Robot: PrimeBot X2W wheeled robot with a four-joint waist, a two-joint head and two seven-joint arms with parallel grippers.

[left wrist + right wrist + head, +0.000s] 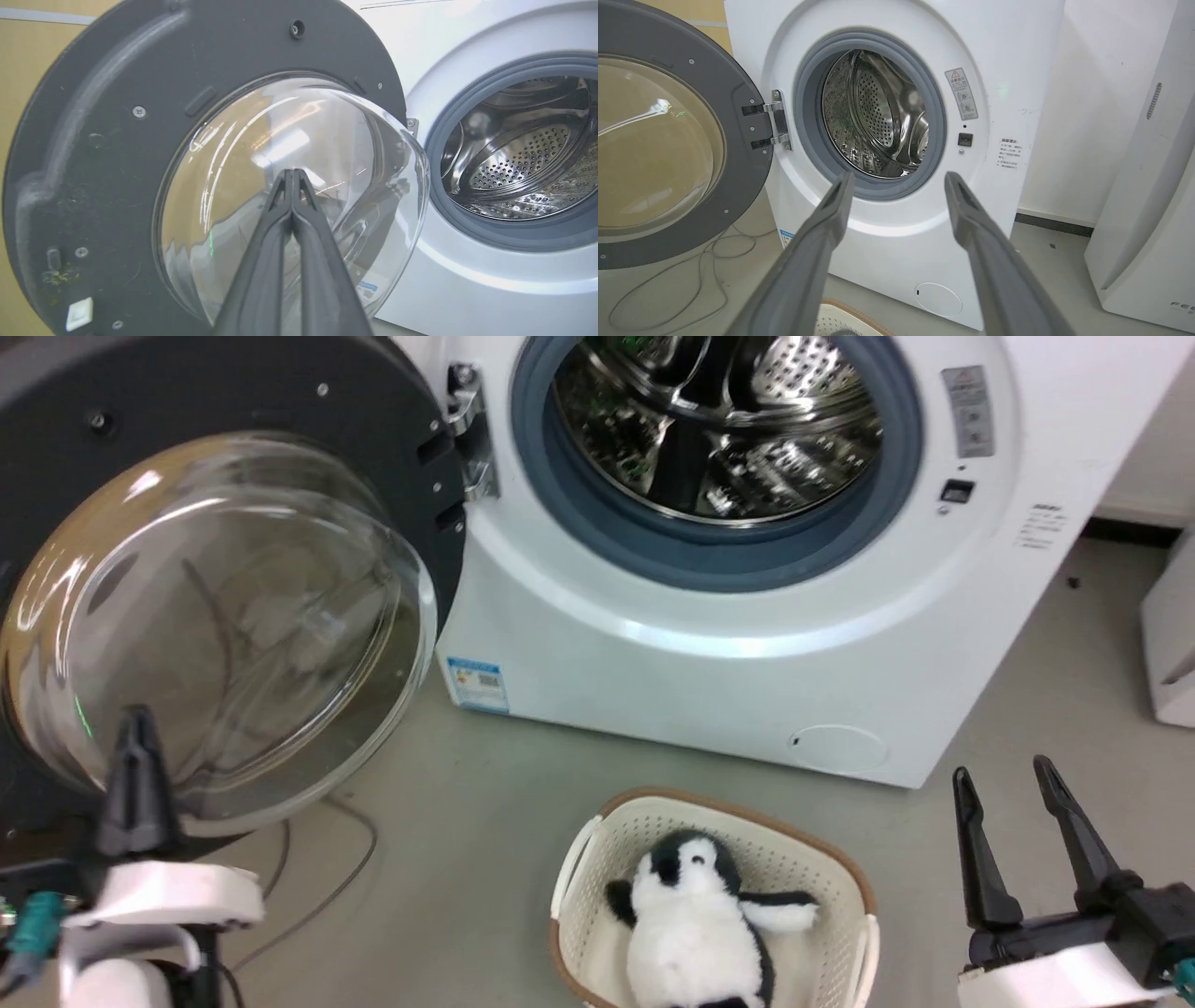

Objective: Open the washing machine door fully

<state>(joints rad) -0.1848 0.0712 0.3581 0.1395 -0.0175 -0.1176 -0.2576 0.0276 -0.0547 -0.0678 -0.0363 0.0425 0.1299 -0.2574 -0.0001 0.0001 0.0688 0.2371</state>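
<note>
The large round dark grey washing machine door (pixel 215 616) with the bulging clear glass bowl takes the upper left of the head view; it stands swung out to the left of the white front-loading washing machine (pixel 747 663), and its inner side faces the camera; the opening with the grey rubber gasket (pixel 709 555) and the perforated steel drum (pixel 719 420) is uncovered at the top centre. The left gripper (pixel 138 728) is at the lower left, in front of the lower part of the glass bowl; its two dark fingers (pixel 261 270) are pressed together with nothing between them; whether the tips touch the glass, I cannot tell. The right gripper (pixel 1004 770) is at the lower right, well apart from the washing machine; its fingers are spread and it holds nothing. At the bottom centre a cream perforated plastic basket (pixel 826 887) stands on the grey floor (pixel 467 821), and a black and white plush penguin (pixel 695 915) lies in it.
</note>
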